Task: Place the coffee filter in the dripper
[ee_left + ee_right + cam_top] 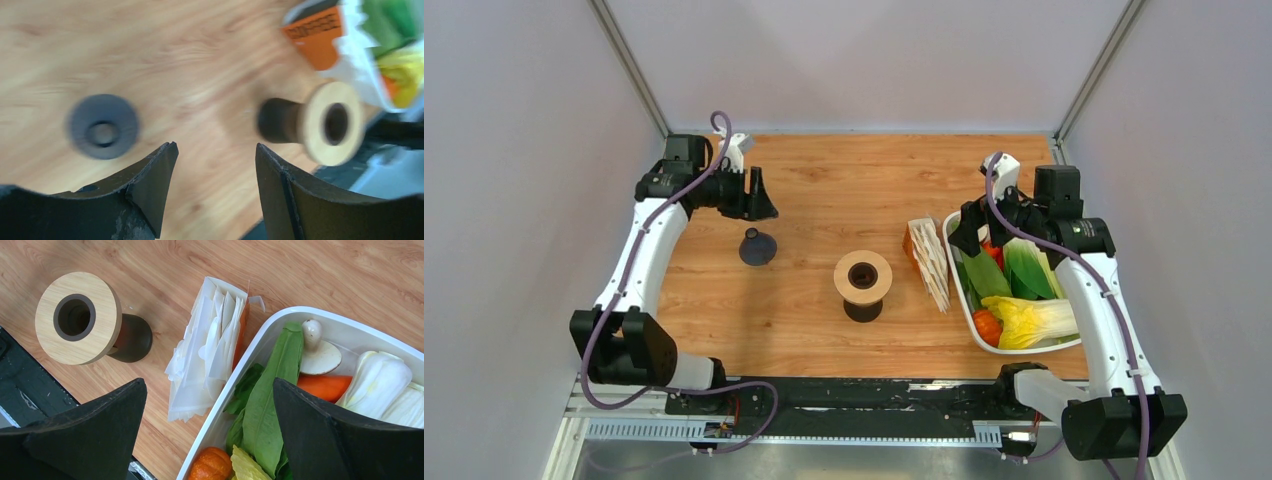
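The dripper (757,247), a small dark navy cone, stands on the wooden table left of centre, its narrow end apparently up. It is blurred in the left wrist view (103,126). My left gripper (760,196) hovers just behind it, open (215,146), with only bare table between its fingers. A single coffee filter on its own is out of view; only the pack of white filters (929,262) shows, lying beside the tray (210,345). My right gripper (964,228) hangs open over the pack's end and the tray's rim (209,382), holding nothing.
A dark vessel with a tan round ring on top (863,280) stands mid-table (77,317). A white tray (954,290) at the right holds greens, carrot, a mushroom and a small pumpkin. Grey walls close in the left, right and far sides.
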`<state>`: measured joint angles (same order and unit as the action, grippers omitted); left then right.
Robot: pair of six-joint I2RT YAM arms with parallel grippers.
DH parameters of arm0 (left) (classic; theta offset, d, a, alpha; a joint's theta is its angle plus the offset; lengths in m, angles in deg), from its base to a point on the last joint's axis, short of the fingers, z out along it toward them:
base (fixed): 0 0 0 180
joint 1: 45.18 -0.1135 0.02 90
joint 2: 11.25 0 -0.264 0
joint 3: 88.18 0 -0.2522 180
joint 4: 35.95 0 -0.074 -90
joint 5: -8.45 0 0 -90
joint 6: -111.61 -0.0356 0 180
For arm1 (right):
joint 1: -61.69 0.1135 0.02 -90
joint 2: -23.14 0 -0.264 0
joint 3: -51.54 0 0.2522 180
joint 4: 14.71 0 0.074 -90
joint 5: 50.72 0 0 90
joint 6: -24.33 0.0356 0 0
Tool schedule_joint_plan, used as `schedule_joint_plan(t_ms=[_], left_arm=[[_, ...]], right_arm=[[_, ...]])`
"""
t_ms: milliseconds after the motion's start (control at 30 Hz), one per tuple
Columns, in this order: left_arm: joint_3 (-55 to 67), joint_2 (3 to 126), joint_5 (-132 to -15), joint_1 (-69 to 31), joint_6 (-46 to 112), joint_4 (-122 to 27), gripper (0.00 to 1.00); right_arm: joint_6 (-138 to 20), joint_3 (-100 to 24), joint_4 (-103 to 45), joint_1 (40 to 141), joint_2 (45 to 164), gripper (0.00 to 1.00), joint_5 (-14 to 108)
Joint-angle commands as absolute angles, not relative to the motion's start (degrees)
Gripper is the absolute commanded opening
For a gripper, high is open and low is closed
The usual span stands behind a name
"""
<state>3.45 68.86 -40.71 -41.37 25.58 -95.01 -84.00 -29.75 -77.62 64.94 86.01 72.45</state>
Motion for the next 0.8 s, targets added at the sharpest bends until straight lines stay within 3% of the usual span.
schedule_joint_plan(t_ms=[0,267,767], left_arm=[[-1.98,69.87,-58.03,-43.26,2.34,-106.87,0.69],[-5.48,78.84,-65.27,-43.12,-8.65,-110.81,0.7],[-7.18,91.55,-69.27,-38.28,-7.12,-105.85,0.72]], right_arm=[[-83.77,-31.98,-74.85,65.2,86.43,1.0,74.15],[-83.47,-33.28,-75.22,65.2,87.23,1.0,75.3],[-83.51,-33.38,-75.86,65.21,86.29,1.0,75.24]])
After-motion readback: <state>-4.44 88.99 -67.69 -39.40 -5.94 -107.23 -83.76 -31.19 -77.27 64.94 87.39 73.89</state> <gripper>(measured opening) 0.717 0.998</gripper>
